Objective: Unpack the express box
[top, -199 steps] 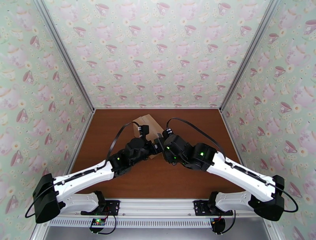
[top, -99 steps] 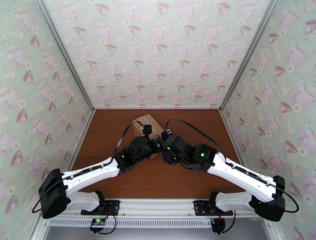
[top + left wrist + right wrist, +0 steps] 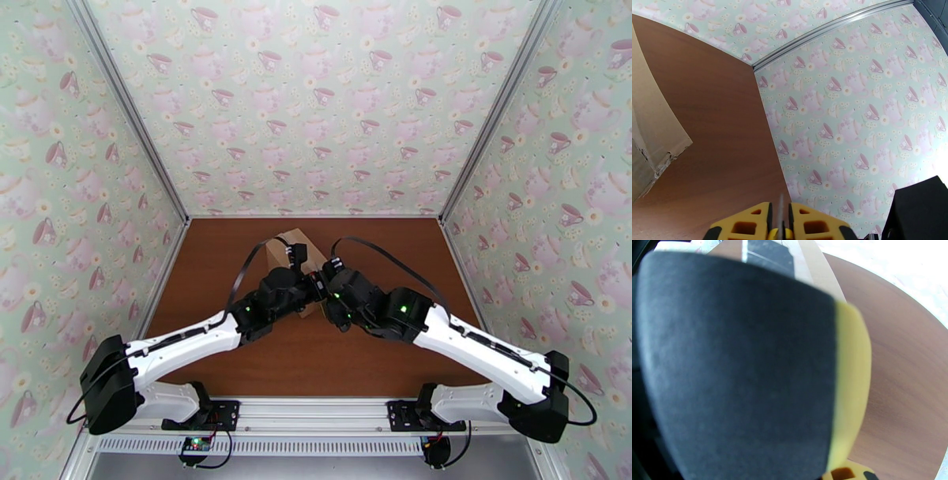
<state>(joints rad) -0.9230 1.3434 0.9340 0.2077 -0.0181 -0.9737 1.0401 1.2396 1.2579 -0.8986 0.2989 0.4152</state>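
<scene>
The express box (image 3: pixel 294 239) is a brown cardboard carton at the table's middle back, largely covered by both wrists. My left gripper (image 3: pixel 305 287) sits over its near right part. In the left wrist view its yellow fingers (image 3: pixel 746 223) stand slightly apart with a thin grey strip edge-on between them; I cannot tell what the strip is. A torn cardboard flap (image 3: pixel 649 134) hangs at that view's left. My right gripper (image 3: pixel 323 285) meets the left one at the box. The left one's black-padded finger (image 3: pixel 742 358) blocks the right wrist view, so the right jaws are hidden.
The brown table (image 3: pixel 316 363) has free room in front of, left of and right of the box. Teacup-patterned walls (image 3: pixel 316 103) enclose three sides, with metal corner posts (image 3: pixel 474 158). Both arm bases are bolted to the near rail (image 3: pixel 316 410).
My left arm has pushed forward and right over the box, and its jaws have gone from open to nearly shut. The right arm has stayed put.
</scene>
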